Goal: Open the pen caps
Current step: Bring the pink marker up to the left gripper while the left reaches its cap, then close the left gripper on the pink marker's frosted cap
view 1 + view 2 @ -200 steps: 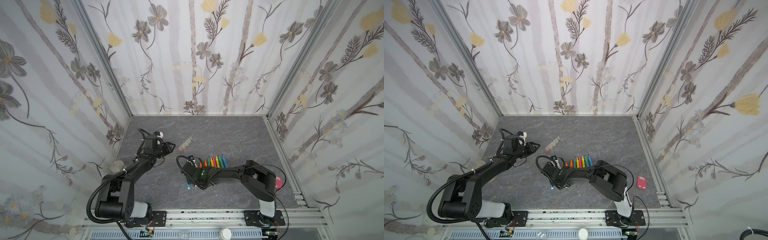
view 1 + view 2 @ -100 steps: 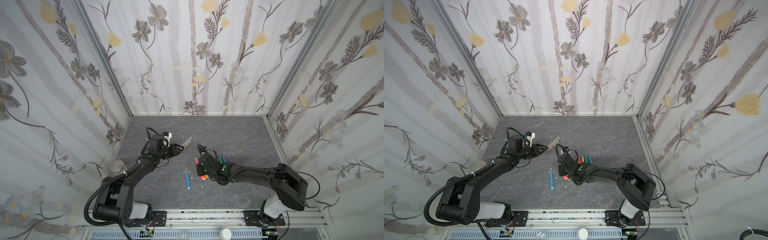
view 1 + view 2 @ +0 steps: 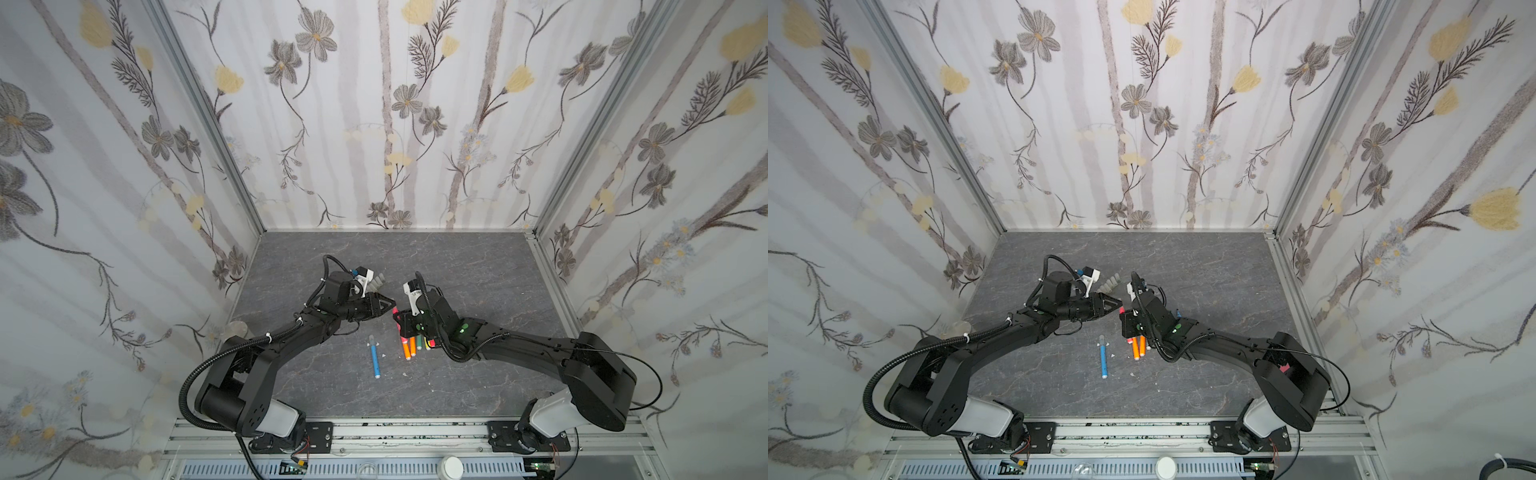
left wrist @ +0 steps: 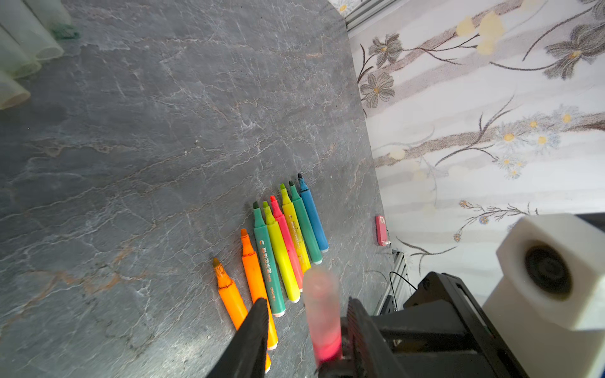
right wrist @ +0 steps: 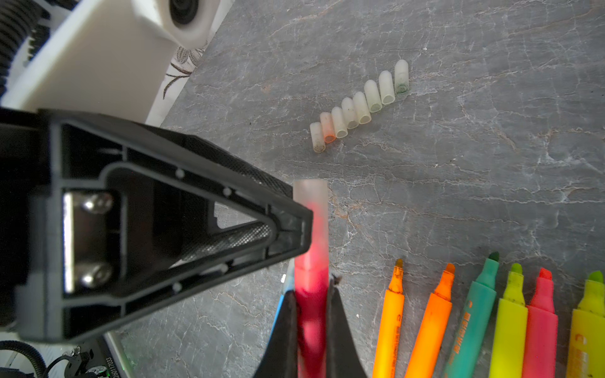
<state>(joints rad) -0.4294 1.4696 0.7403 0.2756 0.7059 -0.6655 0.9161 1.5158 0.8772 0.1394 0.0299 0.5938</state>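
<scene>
So my right gripper [image 5: 311, 290] is clamped tight on the pink pen [image 5: 311, 327], while my left gripper [image 4: 306, 304] is spread loose around its cap [image 4: 319, 294].

Blurring the capped pink pen [image 4: 322, 314] in the left wrist view, leaving the cap-to-barrel seam unreadable. Cutting off the pen caps [image 4: 19, 49] at that picture's edge, preventing a count. Cropping the pens [image 5: 471, 327] at mid-barrel in the right wrist view. Hiding most of the blue pen [image 5: 281, 306] behind the right gripper [image 5: 311, 288] and the left gripper [image 5: 301, 225]. Covering most of the pens under the right arm [image 3: 519, 345] in both top views. Rendering the pen caps too small to count there.
</scene>
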